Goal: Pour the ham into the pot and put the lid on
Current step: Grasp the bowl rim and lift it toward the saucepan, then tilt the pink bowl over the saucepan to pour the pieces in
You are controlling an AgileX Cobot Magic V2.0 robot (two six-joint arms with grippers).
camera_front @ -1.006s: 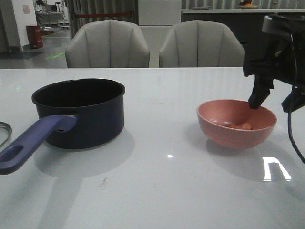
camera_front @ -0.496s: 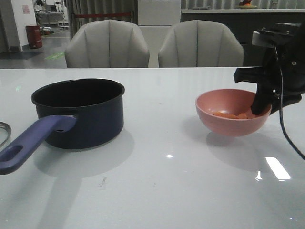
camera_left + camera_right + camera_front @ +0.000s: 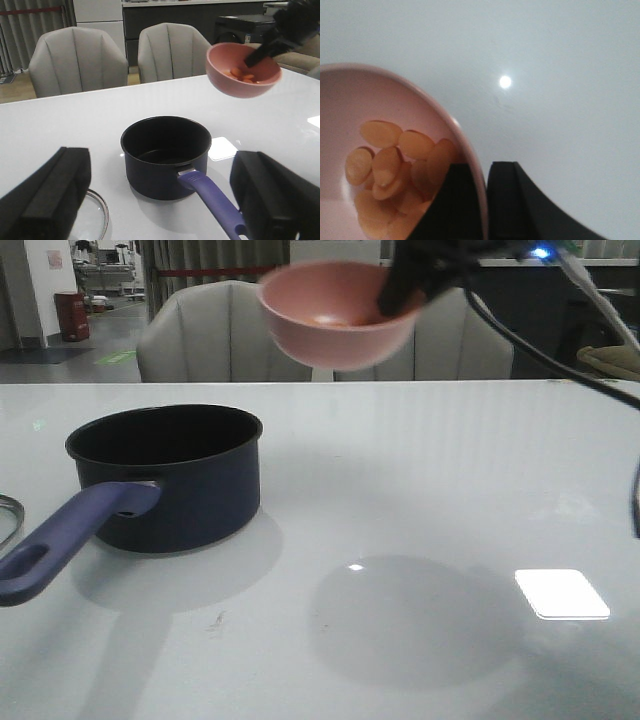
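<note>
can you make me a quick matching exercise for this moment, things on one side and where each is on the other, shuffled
Things:
1. ham
2. pink bowl
3. pot
4. lid

Places:
a. standing on the table, empty
b. held in the air by the right arm's fingers
c. lying flat on the table beside the pot
d. inside the bowl

Pairs: 1-d, 2-b, 3-a, 4-c

Table (image 3: pixel 420 500): glossy white, mirror-smooth. Pot (image 3: pixel 175 475): dark enamelled metal, matt black inside. Bowl (image 3: pixel 335 310) pinched between jaws: matt pink plastic. Ham (image 3: pixel 395 170): smooth, moist-looking slices.
</note>
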